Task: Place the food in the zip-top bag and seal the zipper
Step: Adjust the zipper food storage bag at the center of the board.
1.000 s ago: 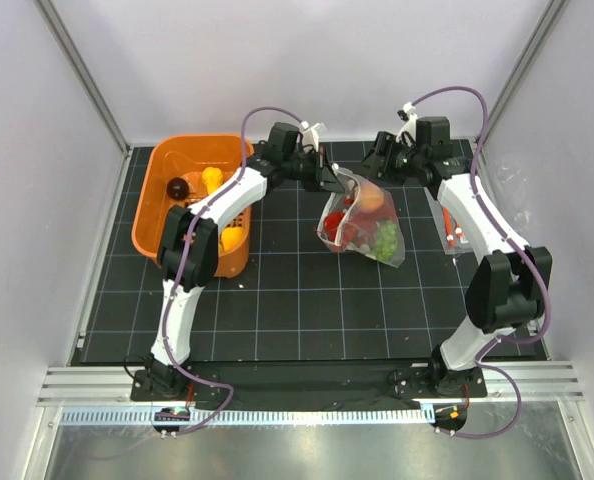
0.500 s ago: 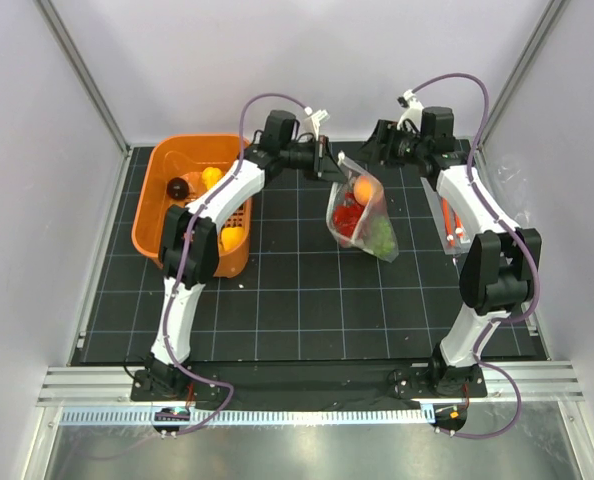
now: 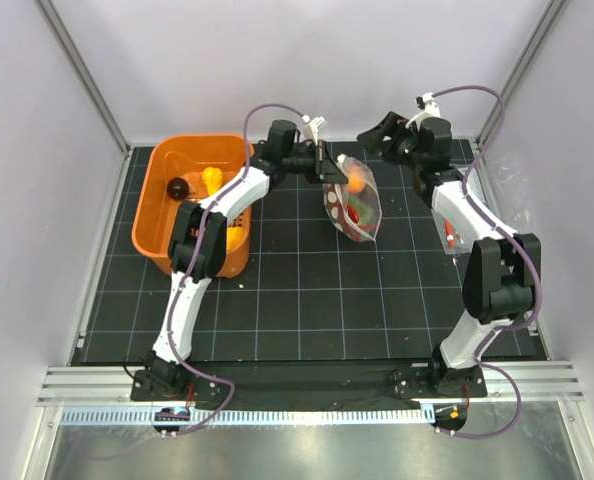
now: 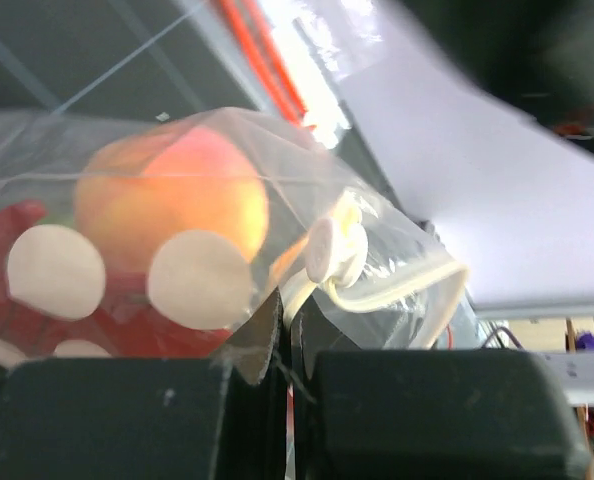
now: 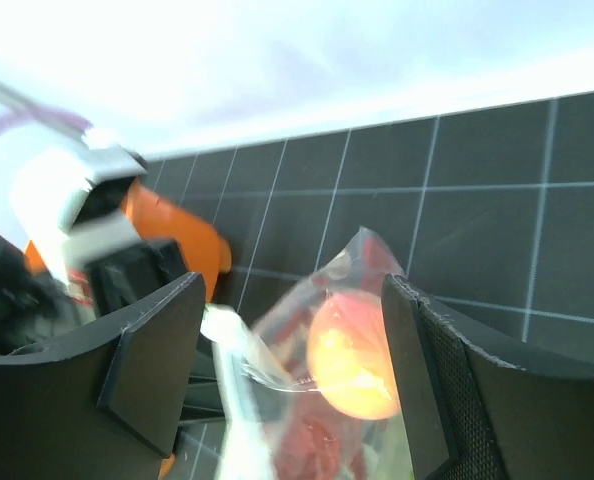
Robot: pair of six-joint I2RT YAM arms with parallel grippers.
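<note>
The zip-top bag, clear with white dots, hangs off the mat from my left gripper. In the left wrist view the left gripper is shut on the bag's mouth edge, beside the curled white zipper. Inside the bag I see the peach-orange fruit and the red lobster. The grapes are not clear. My right gripper is open and sits just behind and right of the bag. In its wrist view, the right gripper has wide fingers framing the bag, fruit and lobster without touching.
An orange basket with several toy foods stands at the back left, close to my left arm. Flat clear packets with an orange-red strip lie by the right wall. The cage walls close in behind and on both sides.
The bag has swung left, narrowing as it hangs from my left gripper. My right gripper has drawn up and back, away from the bag.
</note>
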